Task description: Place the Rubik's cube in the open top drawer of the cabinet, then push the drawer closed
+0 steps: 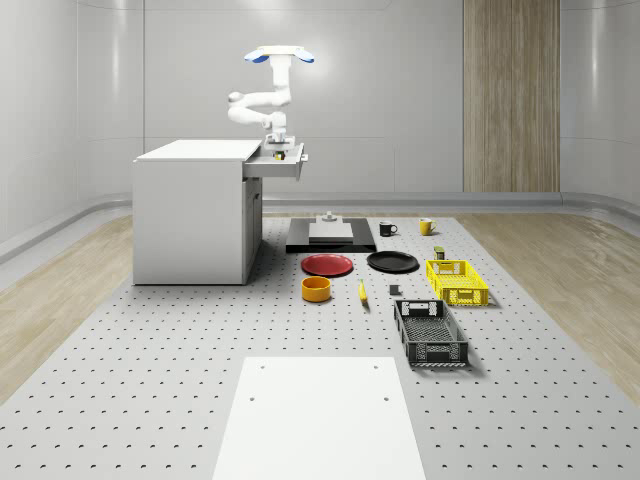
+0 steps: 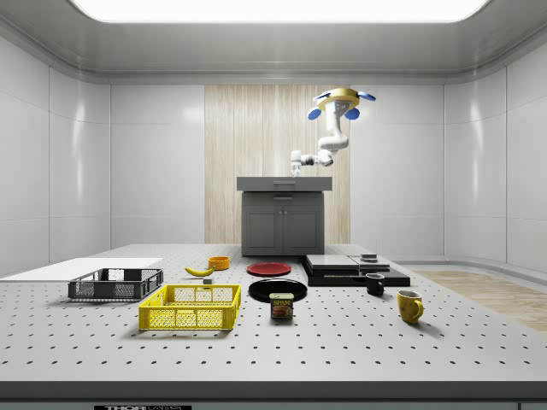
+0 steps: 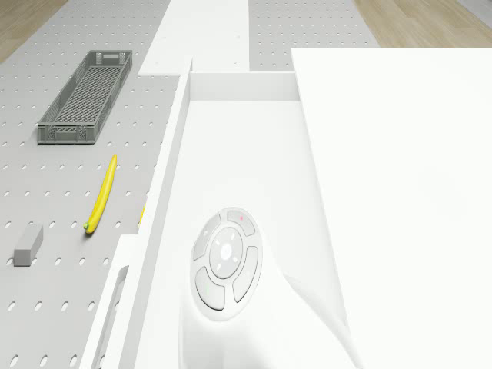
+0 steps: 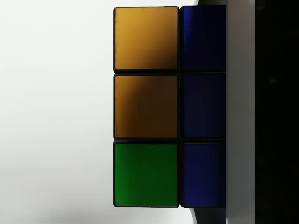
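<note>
Orange, green and deep blue stickers in black plastic edging sit right before the wrist camera: the Rubik's cube (image 4: 159,105) is at the gripper's tip, against a pale flat surface that I take for the floor of the drawer (image 1: 293,172). In the whole-scene view a speck of yellow shows at the gripper (image 1: 276,148), which is down inside the open top drawer of the white cabinet (image 1: 190,215), so the cube lies directly below the wrist and within the drawer's walls; whether it already rests on the floor or hangs just above it I cannot tell. Nor can I tell how the fingers stand, whether clamped on the cube or parted from it. The drone (image 1: 281,55) hovers above the drawer, beside the cabinet's top, its white arm (image 2: 326,150) bent down and back toward the cabinet. The drawer is a smooth, matte white tray with thin upright walls, its long axis running along the cabinet's front; by my judgement the shutting push must go across that axis, against the front panel. The cube is rigid, square-edged and glossy.
</note>
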`<state>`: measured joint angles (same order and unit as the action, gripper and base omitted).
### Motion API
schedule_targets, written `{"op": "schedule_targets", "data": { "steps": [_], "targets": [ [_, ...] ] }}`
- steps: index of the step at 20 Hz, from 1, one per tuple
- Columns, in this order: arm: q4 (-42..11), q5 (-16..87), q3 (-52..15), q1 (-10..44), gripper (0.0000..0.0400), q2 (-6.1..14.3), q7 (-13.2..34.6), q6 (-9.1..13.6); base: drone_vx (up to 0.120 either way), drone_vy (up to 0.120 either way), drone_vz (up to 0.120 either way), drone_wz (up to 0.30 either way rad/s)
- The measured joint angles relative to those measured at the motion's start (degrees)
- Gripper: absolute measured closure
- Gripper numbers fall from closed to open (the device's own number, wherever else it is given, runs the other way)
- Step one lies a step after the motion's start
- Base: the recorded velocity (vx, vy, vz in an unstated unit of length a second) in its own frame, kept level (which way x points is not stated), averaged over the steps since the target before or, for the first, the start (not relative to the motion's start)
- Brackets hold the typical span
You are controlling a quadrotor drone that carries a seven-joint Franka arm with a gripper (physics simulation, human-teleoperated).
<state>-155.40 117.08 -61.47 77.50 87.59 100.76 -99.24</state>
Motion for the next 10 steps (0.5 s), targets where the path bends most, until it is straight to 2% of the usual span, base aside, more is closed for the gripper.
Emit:
{"op": "schedule_targets", "data": {
  "steps": [4, 10],
  "targets": [
    [0.4, 0.9, 0.8, 0.0, 0.0023, -0.6, -0.2, 0.1, 0.000, 0.000, 0.000, 0.000],
    [-1.2, -1.5, -2.1, -1.2, 0.0005, -0.8, -0.4, 2.1, 0.000, 0.000, 0.000, 0.000]
  ]
}}
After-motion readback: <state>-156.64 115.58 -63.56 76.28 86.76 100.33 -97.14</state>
